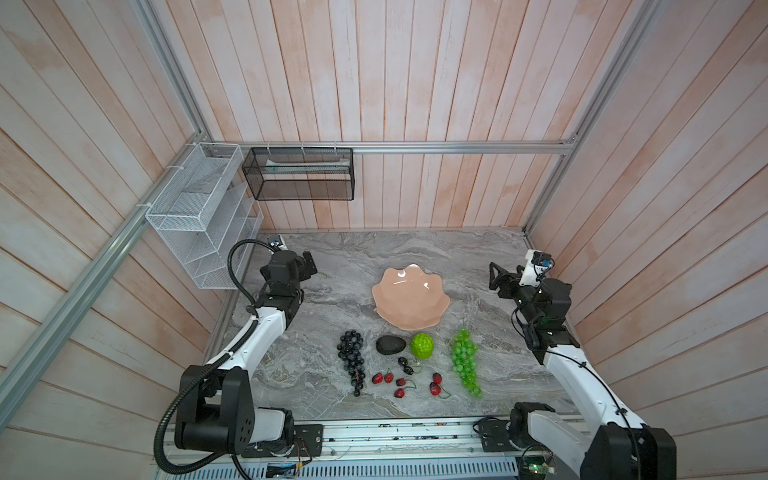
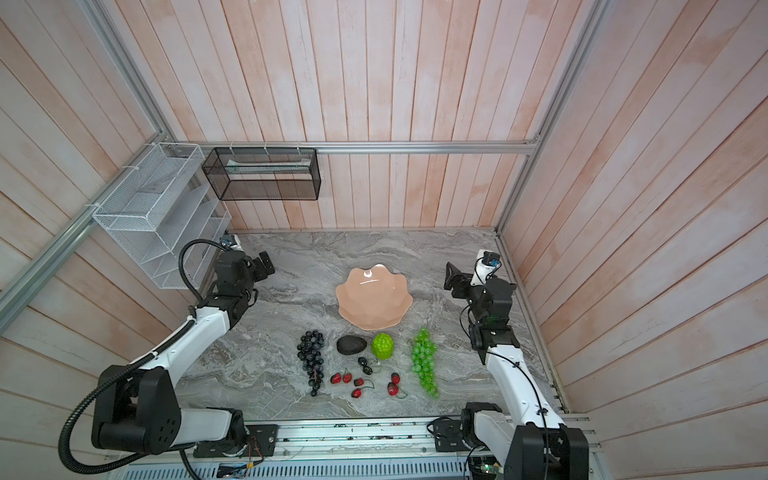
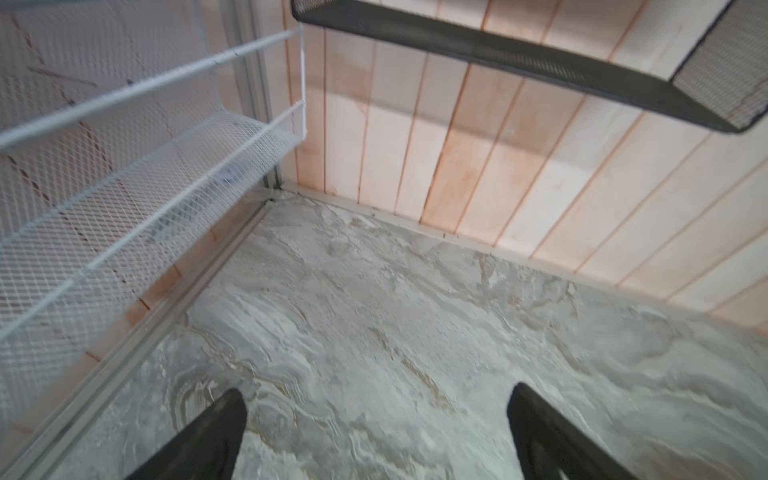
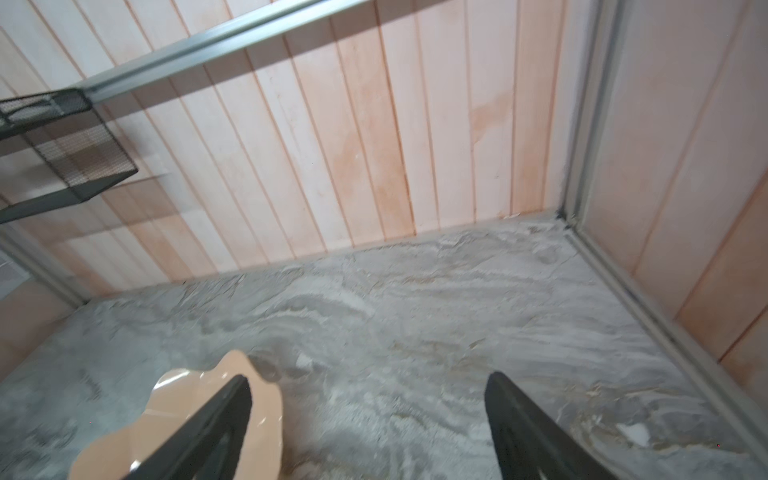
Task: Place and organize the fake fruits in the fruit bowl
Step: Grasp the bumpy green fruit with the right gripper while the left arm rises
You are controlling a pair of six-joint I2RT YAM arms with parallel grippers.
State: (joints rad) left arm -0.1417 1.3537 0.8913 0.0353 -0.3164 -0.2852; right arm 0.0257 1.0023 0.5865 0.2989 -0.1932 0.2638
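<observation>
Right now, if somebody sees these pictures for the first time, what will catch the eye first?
The empty peach bowl at the middle of the marble table stands out most. In front of it lie the fruits in a row: purple grapes, avocado, knobbly green fruit, green grapes, with small cherries nearest the front edge. The left gripper and right gripper hang open at the sides, touching nothing.

Bright, even, diffuse light from above; shadows soft.
White glare spots on the glossy peach-pink scalloped dish (image 1: 409, 303); pale wooden wall planks (image 1: 415, 83) bow at both top views' edges; wrist views soft, black mesh basket (image 3: 519, 58) smeared.
</observation>
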